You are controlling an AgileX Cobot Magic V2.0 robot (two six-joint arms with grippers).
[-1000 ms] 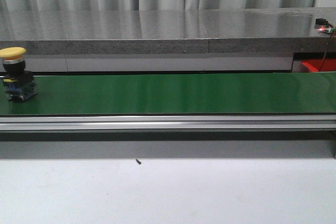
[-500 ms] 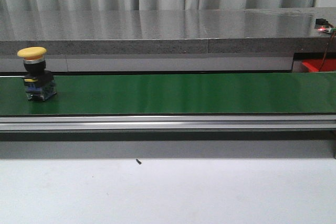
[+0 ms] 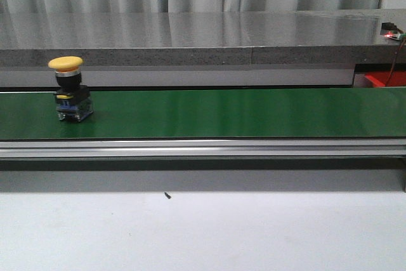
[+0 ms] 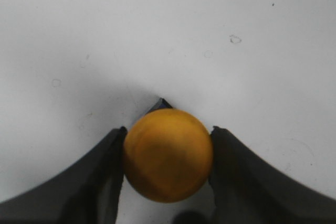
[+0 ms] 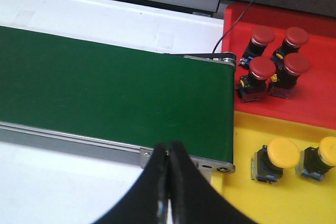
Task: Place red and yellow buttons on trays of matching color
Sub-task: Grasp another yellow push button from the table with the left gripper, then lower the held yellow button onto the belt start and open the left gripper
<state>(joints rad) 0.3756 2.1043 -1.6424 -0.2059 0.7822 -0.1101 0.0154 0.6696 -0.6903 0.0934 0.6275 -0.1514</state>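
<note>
- The red tray (image 5: 315, 103) already carries four red buttons (image 5: 261, 70), grouped near the belt's end, and the yellow tray (image 5: 247, 198) carries two yellow buttons (image 5: 274, 159) standing side by side, so part of the sorting looks done.
- A yellow button on the belt (image 3: 69, 88) stands upright on the green conveyor belt (image 3: 241, 112), near its left end in the front view; judging by that, it has yet to reach the trays, which lie at the belt's far right end.
- The left claw (image 4: 167, 161) is clamped on a yellow button cap (image 4: 168, 155), one finger touching each side of it, over the bare white bench (image 4: 157, 35). This seems to be a second yellow button, not yet on any tray.
- The right claw (image 5: 167, 182) has its fingers pressed together with nothing between them; it hangs over the near edge of the belt's end, just beside the yellow tray.
- The belt button lies well apart from the right claw, nearly the whole belt between them; its distance from the left claw I cannot tell, since neither arm shows in the front view.
</note>
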